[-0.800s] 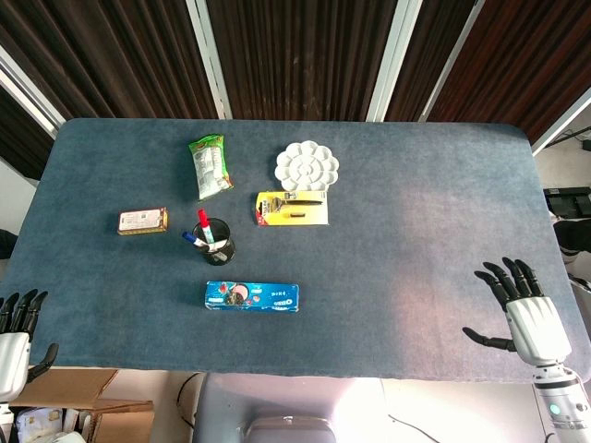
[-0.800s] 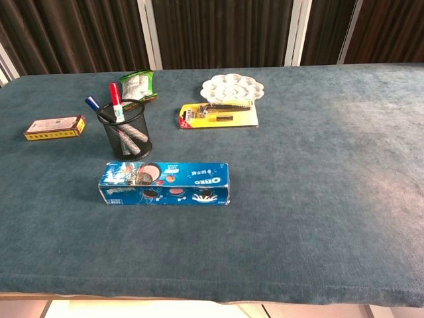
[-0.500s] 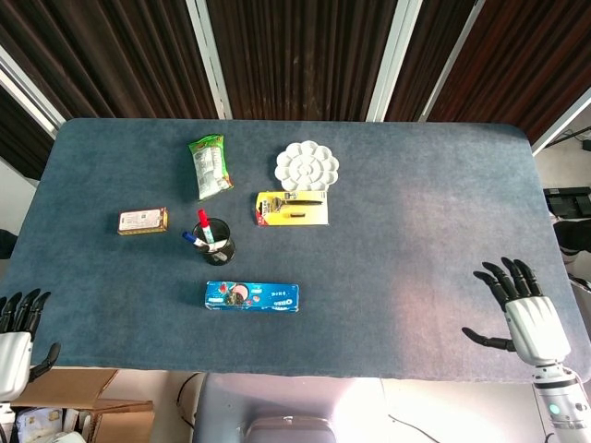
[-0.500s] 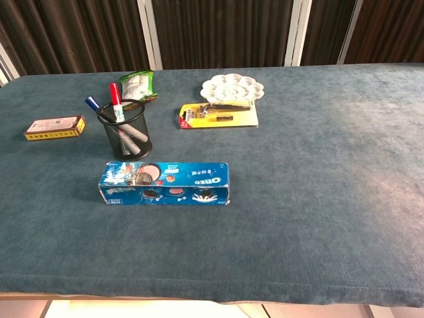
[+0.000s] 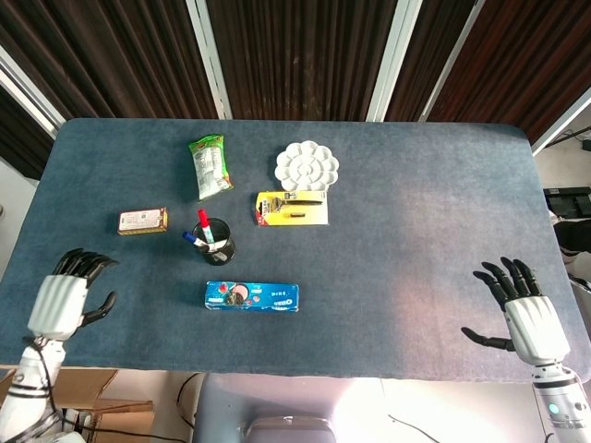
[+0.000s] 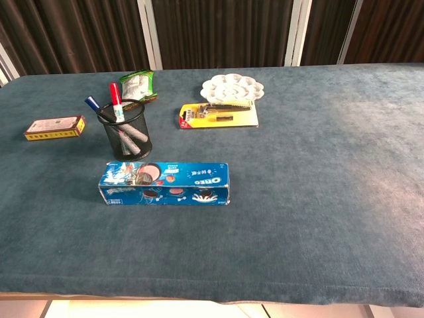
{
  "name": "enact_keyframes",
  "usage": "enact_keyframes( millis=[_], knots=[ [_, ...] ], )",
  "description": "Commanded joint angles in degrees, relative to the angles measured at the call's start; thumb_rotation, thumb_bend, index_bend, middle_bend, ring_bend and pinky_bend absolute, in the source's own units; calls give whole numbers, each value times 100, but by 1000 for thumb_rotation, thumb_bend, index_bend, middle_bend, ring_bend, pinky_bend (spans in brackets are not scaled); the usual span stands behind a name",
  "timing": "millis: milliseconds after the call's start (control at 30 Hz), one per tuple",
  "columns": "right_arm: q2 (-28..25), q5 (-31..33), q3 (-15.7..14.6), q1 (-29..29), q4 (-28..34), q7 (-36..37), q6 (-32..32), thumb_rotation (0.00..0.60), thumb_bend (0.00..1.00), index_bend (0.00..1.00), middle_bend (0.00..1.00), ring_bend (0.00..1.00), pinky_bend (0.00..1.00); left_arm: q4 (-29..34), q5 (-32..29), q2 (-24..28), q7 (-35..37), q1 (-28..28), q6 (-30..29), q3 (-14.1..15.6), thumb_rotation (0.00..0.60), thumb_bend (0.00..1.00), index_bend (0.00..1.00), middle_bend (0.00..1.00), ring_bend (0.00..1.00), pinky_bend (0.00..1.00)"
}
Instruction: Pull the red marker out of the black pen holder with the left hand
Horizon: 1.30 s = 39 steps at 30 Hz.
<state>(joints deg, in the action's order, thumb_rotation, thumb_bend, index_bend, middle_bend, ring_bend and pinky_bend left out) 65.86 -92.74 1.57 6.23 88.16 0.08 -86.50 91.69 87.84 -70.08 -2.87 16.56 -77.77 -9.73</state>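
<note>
The red marker (image 5: 203, 222) (image 6: 115, 98) stands upright in the black mesh pen holder (image 5: 218, 244) (image 6: 127, 132), next to a blue marker (image 6: 93, 105). The holder sits left of the table's middle. My left hand (image 5: 63, 300) hovers over the table's front left corner, fingers half curled, holding nothing, well to the left of the holder. Over the front right edge my right hand (image 5: 526, 312) is open and empty too. Neither hand shows in the chest view.
A blue Oreo box (image 5: 252, 296) (image 6: 165, 183) lies just in front of the holder. A small orange box (image 5: 142, 221) lies to its left, a green snack bag (image 5: 210, 166) behind it. A yellow razor pack (image 5: 292, 209) and white paint palette (image 5: 307, 166) sit further right.
My left hand has moved up and to the right, from off the table's front left corner to over the table surface. The right hand has stayed put.
</note>
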Motion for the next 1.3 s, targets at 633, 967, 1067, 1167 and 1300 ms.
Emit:
enact_keyframes(
  millis=[633,967,1067,1167,1300],
  knots=[
    [-7,21,6,-14,-10,43,-14,458,243,332,258,77,177,-1447,-541,-2188,-1679,1757,947,-552,600,355,375,372,253,291],
    [-11,26,4,-13,-1,45,-4,456,243,332,258,77,177,-1606,-627,-2249,-2126,1753,774,-370,600,341,402,378,257,278],
    [-14,26,5,-10,4,47,0,455,243,332,258,77,177,-1658,-666,-2279,-2152,1780,774,-361,600,340,408,382,261,277],
    [-19,27,3,-10,9,61,2,458,243,332,258,77,177,-1783,-659,-2341,-2227,1808,751,-315,600,339,419,394,271,278],
    [-18,29,6,-8,9,76,2,456,243,332,258,77,178,-2067,-602,-2452,-2396,1830,644,-244,600,337,443,417,282,276]
  ],
)
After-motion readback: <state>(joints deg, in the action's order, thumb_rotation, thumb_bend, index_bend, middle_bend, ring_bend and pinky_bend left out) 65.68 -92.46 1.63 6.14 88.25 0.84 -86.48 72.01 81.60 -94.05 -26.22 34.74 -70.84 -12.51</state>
